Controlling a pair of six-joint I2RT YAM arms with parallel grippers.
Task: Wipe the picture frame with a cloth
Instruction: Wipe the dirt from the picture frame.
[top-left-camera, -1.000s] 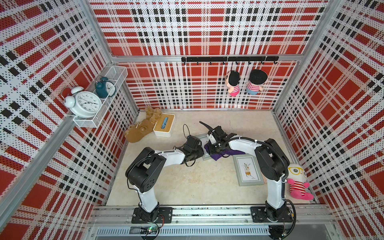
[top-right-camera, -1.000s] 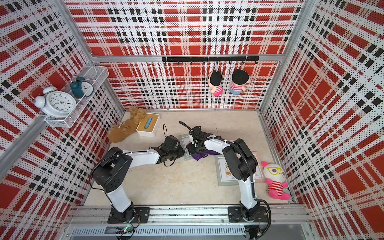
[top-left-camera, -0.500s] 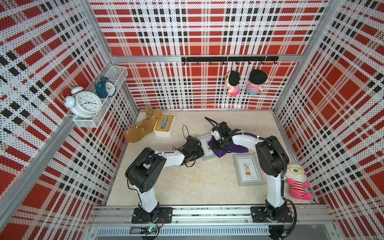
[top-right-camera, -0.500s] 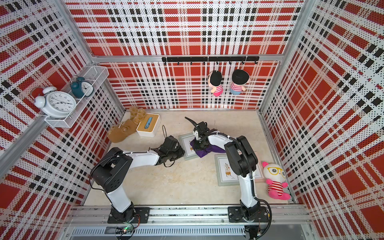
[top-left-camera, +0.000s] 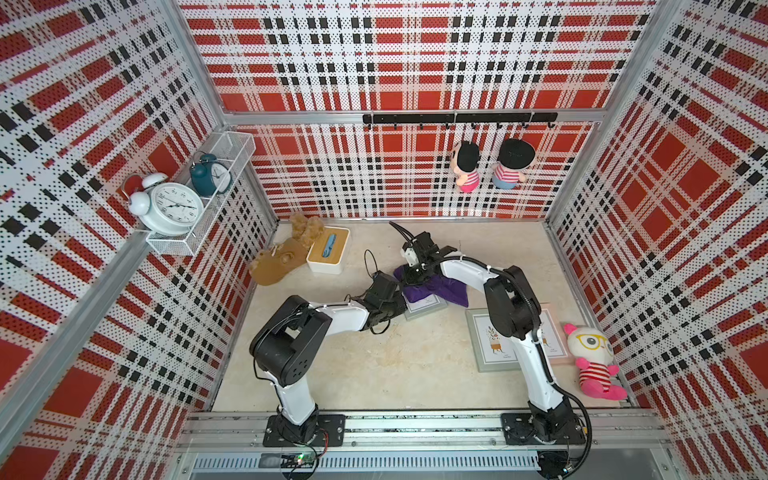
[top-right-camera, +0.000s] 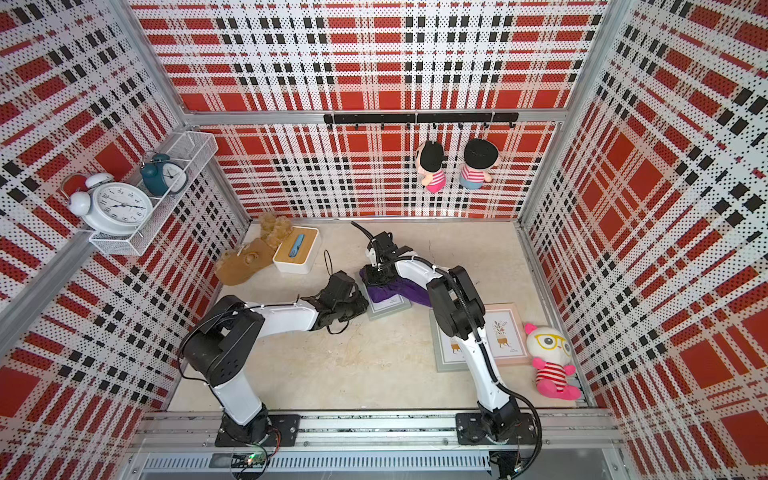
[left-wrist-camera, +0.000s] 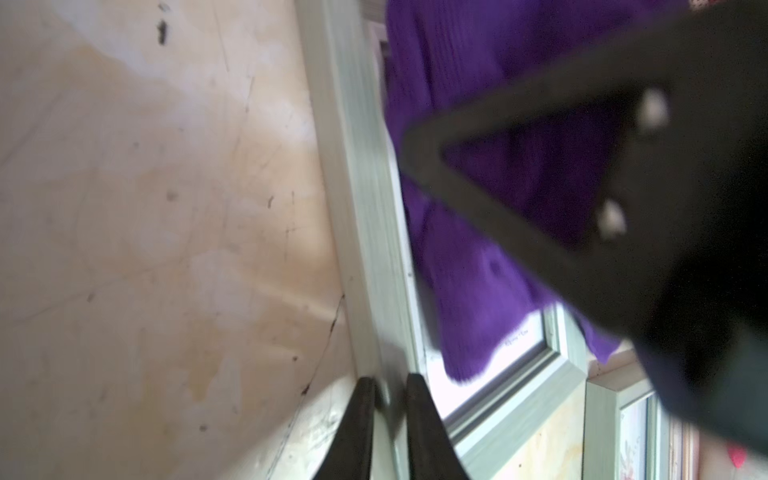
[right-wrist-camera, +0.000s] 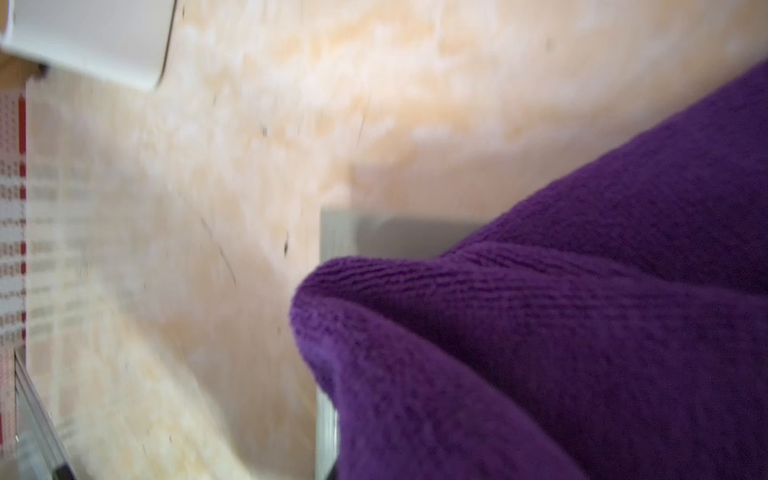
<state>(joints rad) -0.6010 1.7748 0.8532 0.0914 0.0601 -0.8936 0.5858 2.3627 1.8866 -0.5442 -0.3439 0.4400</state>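
I see the picture frame (top-left-camera: 428, 306) lying flat on the table (top-left-camera: 395, 374), a little above the centre in both top views. The cloth (top-left-camera: 442, 291), deep purple, covers the upper part of it and spills to the right onto the table. Only the lower strip of the frame, with its light grey border, is uncovered.

In the left wrist view my left gripper (left-wrist-camera: 391, 409) is at the bottom edge of the picture. Its jaws are narrow, with one finger on each side of the frame's border, so it pinches the frame.

My right gripper (top-left-camera: 415, 272) stands on the upper left end of the cloth. Its fingertips are hidden in the fabric, but the jaws are closed. In the right wrist view the purple folds rise toward the camera, so I judge that it holds the cloth.

A grey frame (top-left-camera: 486, 347) and a pink frame (top-left-camera: 555, 332) lie side by side at the lower right, partly behind the right arm.
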